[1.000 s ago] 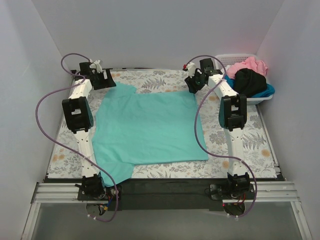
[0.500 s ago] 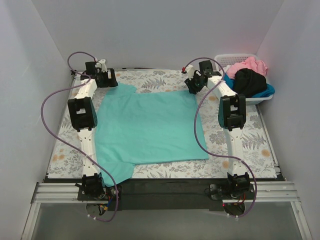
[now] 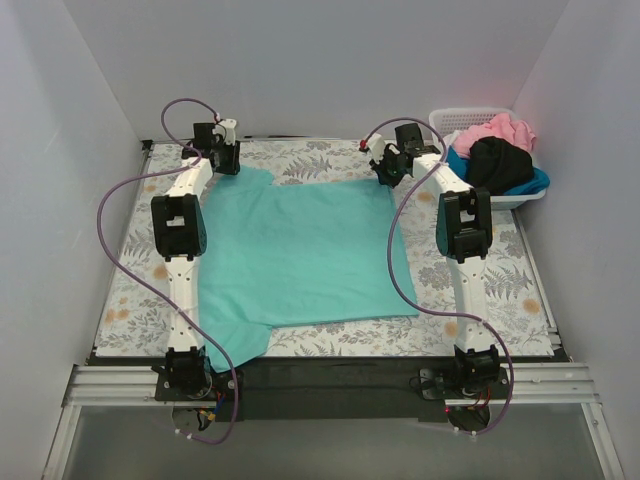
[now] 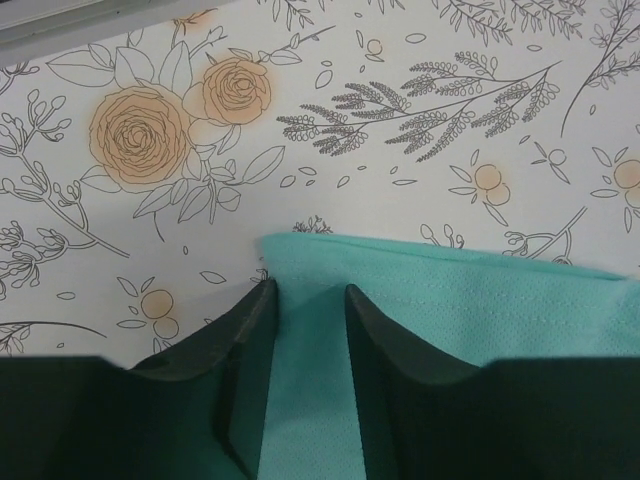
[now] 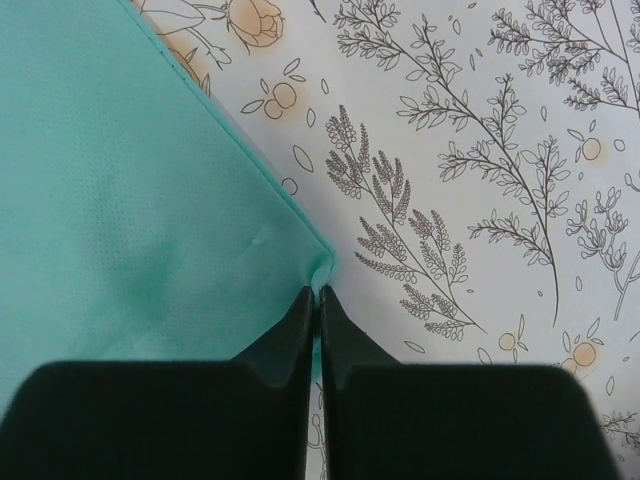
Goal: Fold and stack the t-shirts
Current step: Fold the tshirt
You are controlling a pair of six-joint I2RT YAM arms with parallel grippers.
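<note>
A teal-green t-shirt [image 3: 300, 250] lies spread flat across the middle of the floral table cloth. My left gripper [image 3: 222, 158] is at its far left corner. In the left wrist view that gripper [image 4: 308, 292] straddles the teal cloth [image 4: 480, 300] just behind the hem, a narrow gap still showing between its jaws. My right gripper [image 3: 388, 166] is at the far right corner. In the right wrist view this gripper [image 5: 316, 292] is shut, pinching the corner tip of the teal t-shirt [image 5: 130, 180]. Pink [image 3: 497, 130], black [image 3: 500, 162] and blue [image 3: 535, 183] t-shirts lie heaped in the basket.
A white lattice basket [image 3: 470, 117] stands at the far right, close to the right arm's elbow. The grey-and-orange floral table cloth [image 3: 490, 285] shows bare along both sides of the teal shirt. White walls close in on three sides.
The left arm swung right onto the teal shirt's far left corner and its jaws narrowed. The right gripper's jaws closed on the far right corner.
</note>
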